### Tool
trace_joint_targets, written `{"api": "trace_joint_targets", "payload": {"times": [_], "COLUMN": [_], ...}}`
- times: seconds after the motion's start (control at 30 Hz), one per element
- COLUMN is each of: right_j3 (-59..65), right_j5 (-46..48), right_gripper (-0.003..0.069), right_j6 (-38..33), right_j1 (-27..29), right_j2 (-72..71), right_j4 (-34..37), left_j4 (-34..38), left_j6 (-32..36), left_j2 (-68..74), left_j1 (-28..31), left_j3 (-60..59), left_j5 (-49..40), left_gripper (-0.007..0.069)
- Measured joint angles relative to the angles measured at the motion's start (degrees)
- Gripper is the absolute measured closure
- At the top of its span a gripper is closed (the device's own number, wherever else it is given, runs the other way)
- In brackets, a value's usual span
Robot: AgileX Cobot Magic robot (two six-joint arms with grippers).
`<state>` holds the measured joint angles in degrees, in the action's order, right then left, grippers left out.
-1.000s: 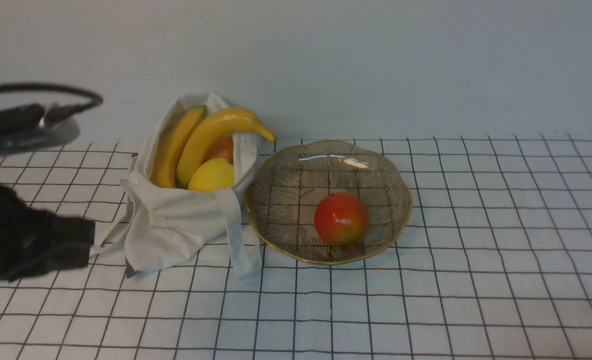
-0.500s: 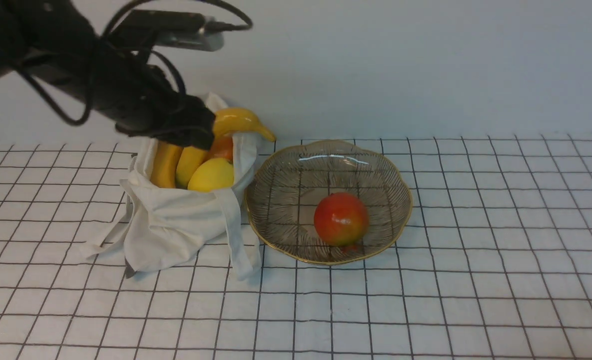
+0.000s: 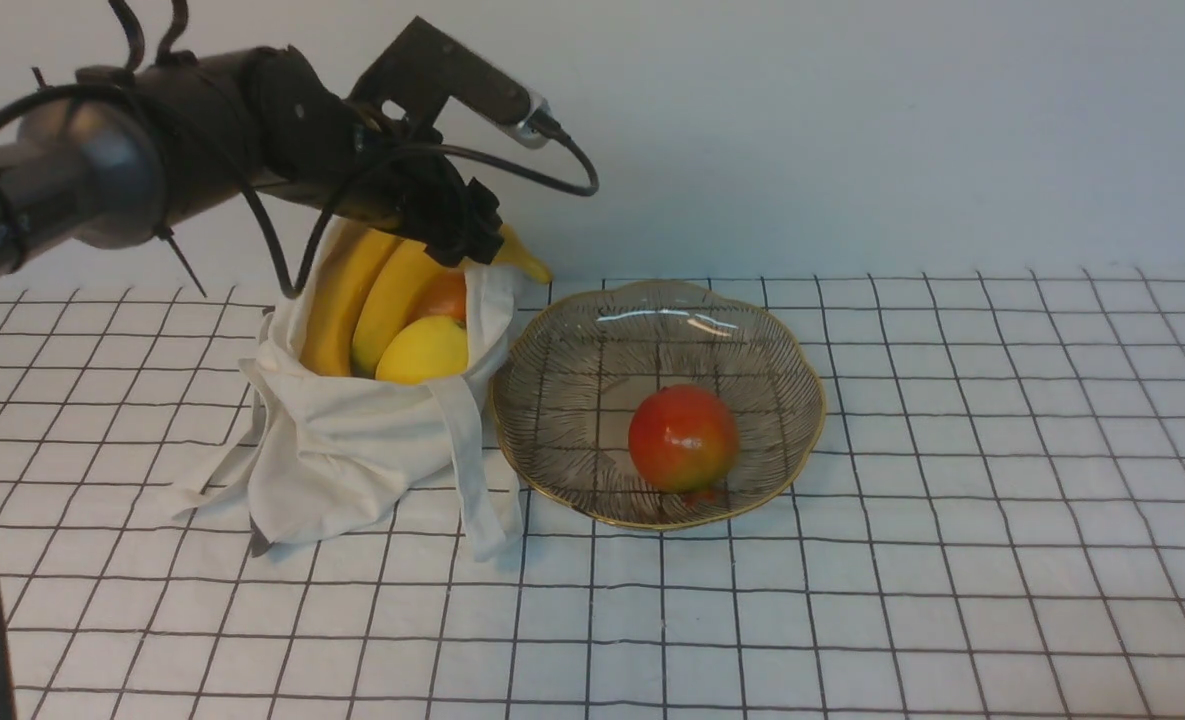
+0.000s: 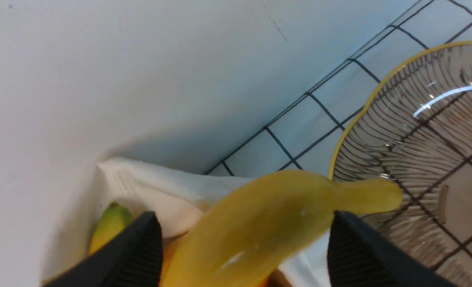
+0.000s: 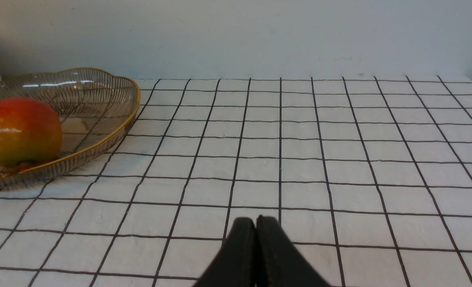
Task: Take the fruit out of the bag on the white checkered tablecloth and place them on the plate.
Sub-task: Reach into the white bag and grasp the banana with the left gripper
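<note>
1. A pale wall backs the white checkered tablecloth (image 3: 952, 450); the bag (image 3: 342, 450) sits at left, and the plate (image 3: 752, 330) is just right of it.
2. Left claw (image 4: 243, 239) – spread wide, its fingers on either side of the upper banana (image 3: 392, 300) in the bag.
3. Right claw (image 5: 255, 239) – closed, empty, low over the cloth.
4. A red-orange fruit (image 3: 683, 437) lies on the plate; the lemon (image 3: 424, 350) is in the bag.

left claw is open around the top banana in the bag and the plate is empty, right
No, the plate is not empty: the front view shows a round red-orange fruit lying in it. The rest holds: the left claw is open on either side of the top banana in the bag.
</note>
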<state>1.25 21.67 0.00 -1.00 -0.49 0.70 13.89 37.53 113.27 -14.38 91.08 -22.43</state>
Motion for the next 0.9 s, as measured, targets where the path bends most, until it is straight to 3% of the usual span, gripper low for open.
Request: {"api": "trace_joint_targets", "payload": {"times": [0.47, 0.57, 0.8, 0.9], "right_j3": [0.0, 0.0, 0.0, 0.0], "right_j5": [0.0, 0.0, 0.0, 0.0], "right_gripper": [0.0675, 0.0675, 0.0675, 0.0675], "right_j6": [0.0, 0.0, 0.0, 0.0], "right_j1": [0.0, 0.0, 0.0, 0.0], "right_j2": [0.0, 0.0, 0.0, 0.0], "right_j4": [0.0, 0.0, 0.0, 0.0], "left_j4": [-3.3, -3.9, -4.0, -4.0], "left_j6": [0.7, 0.7, 0.7, 0.7], "left_j2": [4.6, 5.8, 4.5, 1.4], "left_j1": [0.0, 0.0, 0.0, 0.0], "left_j3": [0.2, 0.2, 0.2, 0.2], "left_j5": [2.9, 4.6, 5.5, 4.3], "left_gripper": [0.0132, 0.0221, 0.0579, 0.0623]}}
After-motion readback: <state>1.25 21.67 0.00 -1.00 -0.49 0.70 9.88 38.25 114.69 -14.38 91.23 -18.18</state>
